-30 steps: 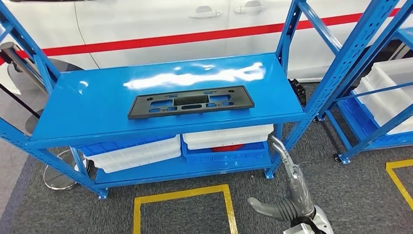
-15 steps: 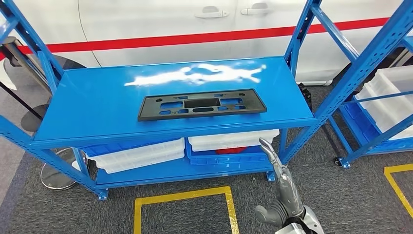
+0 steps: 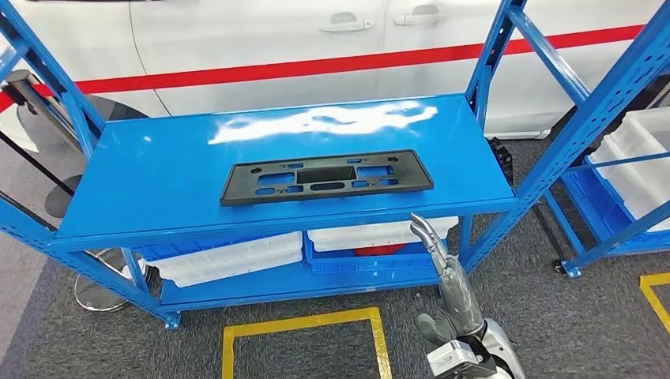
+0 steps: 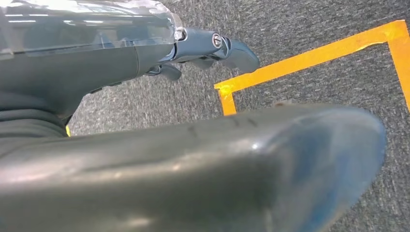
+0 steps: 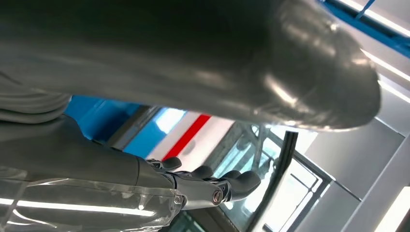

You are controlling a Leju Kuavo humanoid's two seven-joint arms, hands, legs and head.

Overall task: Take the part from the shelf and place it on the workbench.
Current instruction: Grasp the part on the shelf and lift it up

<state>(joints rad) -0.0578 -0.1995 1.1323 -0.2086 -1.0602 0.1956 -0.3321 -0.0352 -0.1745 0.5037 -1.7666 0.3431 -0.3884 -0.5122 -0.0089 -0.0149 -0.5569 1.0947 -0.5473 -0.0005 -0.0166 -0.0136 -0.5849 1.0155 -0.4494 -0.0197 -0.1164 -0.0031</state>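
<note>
The part (image 3: 325,178) is a flat black rectangular plate with several cut-outs, lying alone on the top board of the blue shelf (image 3: 158,181). My right hand (image 3: 446,288) is raised in front of the shelf's right half, below the top board, with fingers stretched up toward the board's front edge and nothing in them. It is apart from the part. In the right wrist view the right hand (image 5: 203,186) holds nothing, its fingers pointing toward the bright windows. In the left wrist view my left hand (image 4: 203,48) hangs over the carpet, holding nothing.
White trays (image 3: 229,257) and a blue bin (image 3: 371,253) fill the lower shelf board. A second blue rack (image 3: 624,158) with white trays stands at the right. A white car (image 3: 276,39) is behind the shelf. Yellow tape (image 3: 304,324) marks the carpet.
My right hand has moved a little, its fingertips now near the top board's front edge. The whole picture has shifted slightly as the camera moved. The part lies as before.
</note>
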